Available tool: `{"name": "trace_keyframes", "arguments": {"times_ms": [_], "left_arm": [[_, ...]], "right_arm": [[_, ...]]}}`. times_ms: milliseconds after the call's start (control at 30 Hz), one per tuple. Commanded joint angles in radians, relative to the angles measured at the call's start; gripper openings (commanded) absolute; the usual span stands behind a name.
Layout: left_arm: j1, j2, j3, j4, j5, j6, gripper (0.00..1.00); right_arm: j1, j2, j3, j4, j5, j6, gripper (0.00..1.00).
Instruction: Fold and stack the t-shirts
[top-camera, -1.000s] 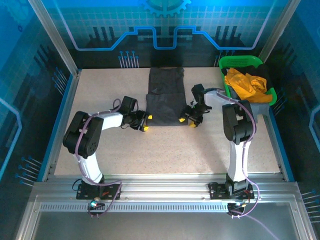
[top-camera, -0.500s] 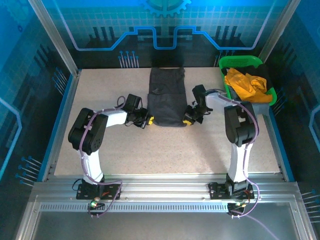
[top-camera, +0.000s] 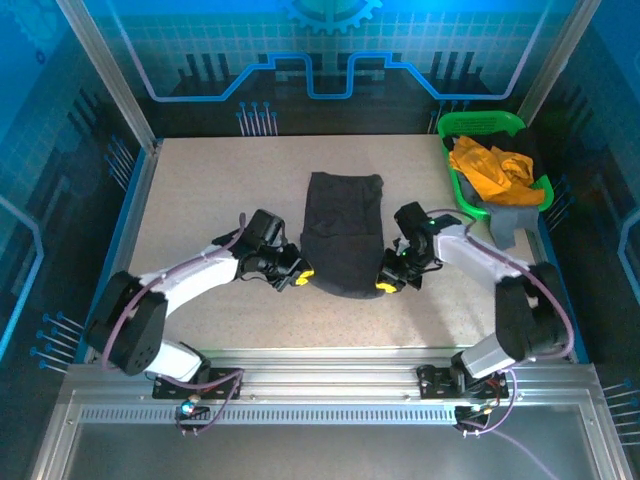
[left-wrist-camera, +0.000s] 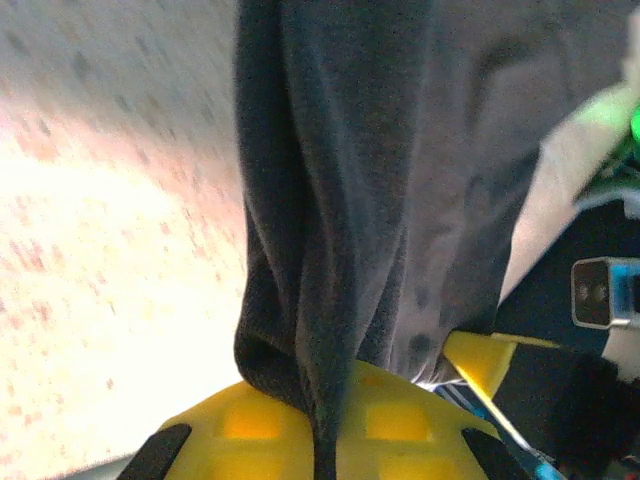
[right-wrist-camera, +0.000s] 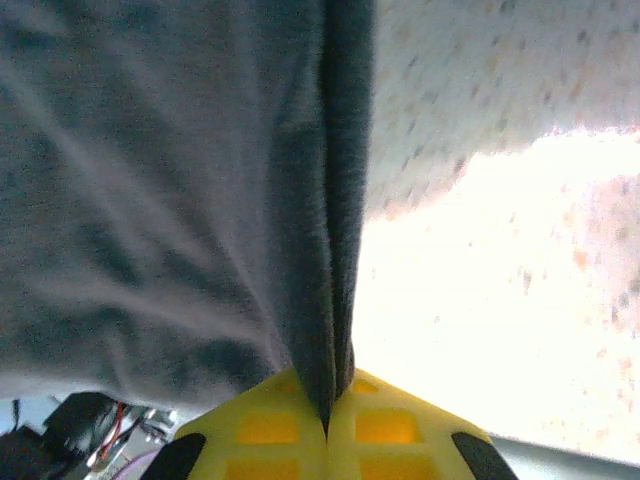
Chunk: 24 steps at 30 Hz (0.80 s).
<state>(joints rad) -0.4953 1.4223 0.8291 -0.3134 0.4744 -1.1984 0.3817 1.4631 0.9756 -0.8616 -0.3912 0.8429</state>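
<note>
A black t-shirt (top-camera: 342, 228), folded into a narrow strip, lies lengthwise in the middle of the table. My left gripper (top-camera: 299, 275) is shut on its near left corner, and dark cloth (left-wrist-camera: 330, 230) runs up from between the yellow fingers (left-wrist-camera: 390, 425). My right gripper (top-camera: 385, 285) is shut on the near right corner, the cloth (right-wrist-camera: 200, 200) pinched between its yellow fingers (right-wrist-camera: 375, 425). The near edge hangs between the two grippers. An orange-yellow t-shirt (top-camera: 487, 168) sits bunched in the green basket (top-camera: 482, 124), with a grey one (top-camera: 510, 220) draped over its near side.
The green basket stands at the back right corner of the speckled table (top-camera: 200, 190). Metal rails (top-camera: 320, 365) run along the near edge by the arm bases. Bare table lies to the left and right of the black shirt.
Both grippers have shut on the black shirt's near corners and drawn it toward the near edge. The shirt has slid down the table with them.
</note>
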Motion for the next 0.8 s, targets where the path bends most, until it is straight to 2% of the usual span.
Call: {"name": "trace_keyframes", "arguments": {"times_ms": [0,67,133,267,467,600,633,700,733,767], "left_arm": [[-0.003,-0.097,0.053,-0.126,0.002,0.045,0.00],[0.011,-0.128,0.098,-0.145,-0.019,0.045,0.00],[0.027,-0.138,0.129,-0.096,-0.029,0.000,0.00],[0.068,-0.075,0.224,-0.014,-0.047,-0.058,0.00],[0.160,0.217,0.474,0.093,-0.039,-0.102,0.00],[0.208,0.493,0.732,0.061,-0.035,-0.072,0.00],[0.220,0.567,0.802,0.053,-0.027,-0.067,0.09],[0.242,0.699,0.935,-0.001,-0.024,-0.045,0.29],[0.252,0.746,1.000,-0.045,-0.035,-0.024,0.38],[0.257,0.773,1.043,-0.070,-0.047,-0.007,0.43]], "right_arm": [[0.013,-0.092,0.072,-0.159,-0.049,0.045,0.00],[0.004,-0.109,0.124,-0.194,-0.050,0.065,0.00],[-0.017,-0.100,0.183,-0.211,-0.058,0.093,0.00],[-0.069,-0.021,0.339,-0.229,-0.039,0.102,0.00],[-0.167,0.233,0.611,-0.163,-0.003,0.114,0.00],[-0.211,0.517,0.875,-0.154,0.023,0.119,0.00],[-0.221,0.598,0.942,-0.148,0.016,0.117,0.03],[-0.233,0.746,1.121,-0.184,0.017,0.093,0.32],[-0.237,0.822,1.239,-0.238,0.039,0.069,0.40],[-0.240,0.881,1.340,-0.288,0.069,0.049,0.45]]}}
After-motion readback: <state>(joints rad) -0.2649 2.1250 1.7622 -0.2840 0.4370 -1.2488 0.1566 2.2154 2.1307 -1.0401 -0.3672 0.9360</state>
